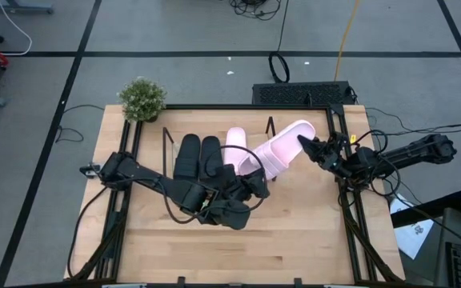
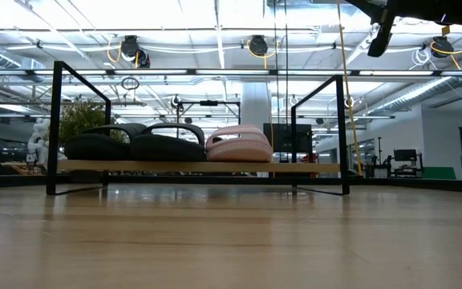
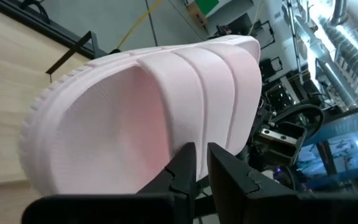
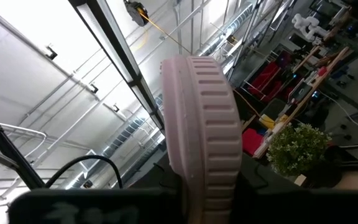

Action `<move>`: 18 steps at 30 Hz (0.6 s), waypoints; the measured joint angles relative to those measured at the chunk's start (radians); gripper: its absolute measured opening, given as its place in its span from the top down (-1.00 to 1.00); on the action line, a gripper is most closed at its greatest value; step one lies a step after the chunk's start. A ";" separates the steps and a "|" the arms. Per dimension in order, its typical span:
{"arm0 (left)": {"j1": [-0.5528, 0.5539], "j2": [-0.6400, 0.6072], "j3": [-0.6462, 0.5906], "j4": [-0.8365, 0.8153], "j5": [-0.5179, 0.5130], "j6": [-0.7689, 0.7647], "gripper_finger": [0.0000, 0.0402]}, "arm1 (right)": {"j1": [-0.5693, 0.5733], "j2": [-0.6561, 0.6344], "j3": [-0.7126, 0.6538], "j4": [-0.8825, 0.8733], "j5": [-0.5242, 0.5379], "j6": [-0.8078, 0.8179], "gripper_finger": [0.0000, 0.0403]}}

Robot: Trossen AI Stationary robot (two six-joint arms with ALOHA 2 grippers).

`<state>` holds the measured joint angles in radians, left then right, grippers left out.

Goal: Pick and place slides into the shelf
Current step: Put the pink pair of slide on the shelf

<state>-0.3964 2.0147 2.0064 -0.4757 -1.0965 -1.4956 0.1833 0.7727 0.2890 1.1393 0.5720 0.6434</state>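
A pale pink slide [image 1: 282,144] is held in the air over the shelf's right part, by my right gripper. My left gripper [image 1: 256,178] is beside it at the near side, and my right gripper [image 1: 305,144] is shut on its far-right end. The wire shelf [image 2: 295,168] stands at the table's far side. On its wooden base rest two black slides [image 1: 189,156] [image 1: 210,154] and the other pink slide [image 1: 234,144], side by side. The low view shows these three [image 2: 167,146] but not the held one. My left gripper [image 3: 201,165] is in front of the pink slide's wide strap [image 3: 191,134] with nothing between its two fingers, coming from the table's near side. My right gripper [image 4: 207,186] holds the slide's rounded end [image 4: 204,155] between its two fingers, one on each face of the ribbed sole, coming from the table's right. The slide is lifted clear.
A small potted plant [image 1: 142,98] stands at the table's far left corner, beside the shelf. Black frame rails [image 1: 358,232] run along the table's left and right sides. The shelf's right part [image 2: 319,164] is bare, and bare wood [image 1: 238,248] lies on the table's near half.
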 joint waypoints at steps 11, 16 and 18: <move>-0.069 0.000 0.000 -0.047 -0.116 -0.030 0.78 | 0.000 0.000 0.000 0.008 -0.056 0.033 0.74; -0.081 0.000 0.000 -0.048 -0.161 -0.073 0.78 | 0.000 0.000 0.000 -0.003 -0.078 0.068 0.74; -0.079 0.000 0.000 -0.045 -0.160 -0.082 0.78 | 0.000 0.000 0.000 -0.006 -0.078 0.078 0.74</move>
<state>-0.4754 2.0145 2.0064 -0.5208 -1.2568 -1.5780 0.1833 0.7727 0.2890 1.1331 0.4938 0.7211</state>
